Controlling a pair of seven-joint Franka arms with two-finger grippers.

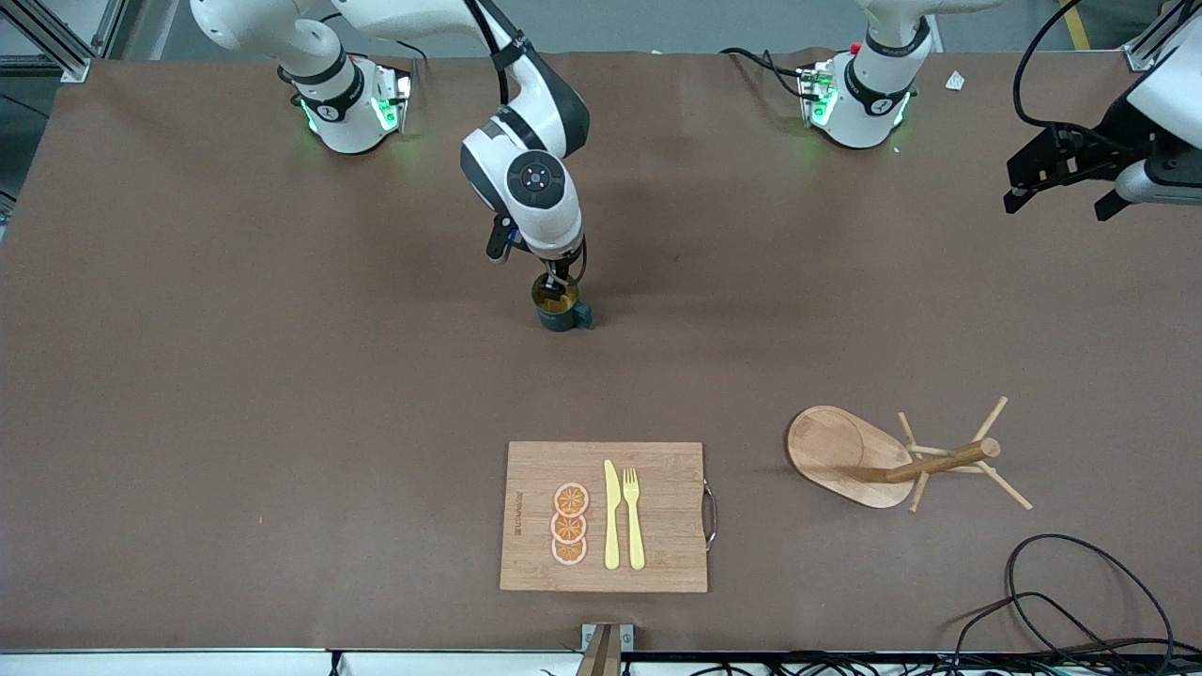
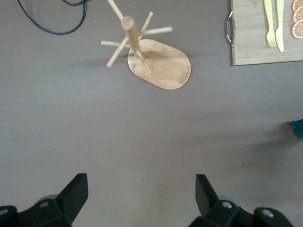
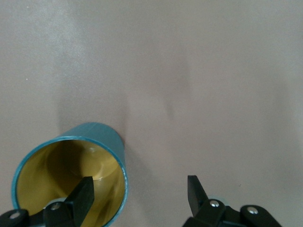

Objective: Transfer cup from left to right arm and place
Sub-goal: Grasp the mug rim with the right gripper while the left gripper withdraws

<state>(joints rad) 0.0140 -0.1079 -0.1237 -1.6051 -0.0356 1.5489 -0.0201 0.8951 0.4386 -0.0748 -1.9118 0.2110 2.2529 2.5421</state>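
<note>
Front view shows the cup point(image 1: 562, 312) standing mid-table; the right gripper point(image 1: 558, 278), jaws apart, straddles its rim (one finger inside). Closing comes next. The left gripper point(image 1: 1061, 183) waits open.

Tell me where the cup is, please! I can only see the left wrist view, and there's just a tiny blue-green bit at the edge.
Observer: The cup stands upright on the table, farther from the front camera than the cutting board.
Operator: Is anybody holding it?
Observer: No. The right gripper is open right over it, with one finger inside the cup and the other outside its rim.
Operator: And where is my gripper?
Observer: The left gripper waits open in the air over the left arm's end of the table, well away from the cup.
</note>
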